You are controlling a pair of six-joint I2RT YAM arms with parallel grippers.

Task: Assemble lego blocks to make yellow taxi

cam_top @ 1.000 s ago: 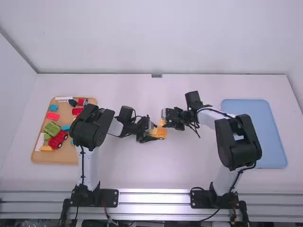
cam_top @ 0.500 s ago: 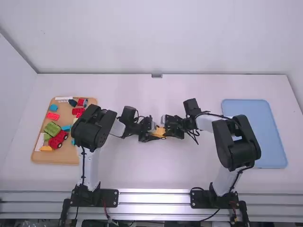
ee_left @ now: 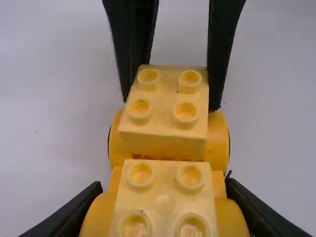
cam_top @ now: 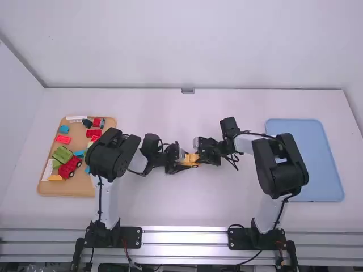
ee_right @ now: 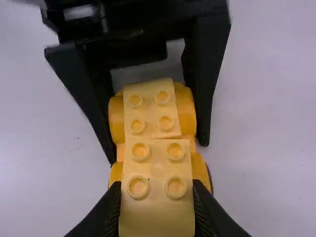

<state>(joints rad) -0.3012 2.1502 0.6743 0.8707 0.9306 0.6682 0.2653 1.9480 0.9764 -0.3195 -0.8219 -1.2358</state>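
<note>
The yellow car base (ee_left: 221,140) is found at the middle of the worktop (cam_top: 198,204), gripped by the left hand (cam_top: 182,162). A first yellow block (ee_left: 165,202) is mounted on it, between that hand's fingers. At the base's other end, a second yellow block (ee_right: 157,212) is clasped by the right hand (cam_top: 199,156); full seating cannot be confirmed.

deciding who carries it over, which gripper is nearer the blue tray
Right. The right gripper, holding a yellow block, meets the car on the side toward the blue tray; the left gripper grips its farther side.
</note>
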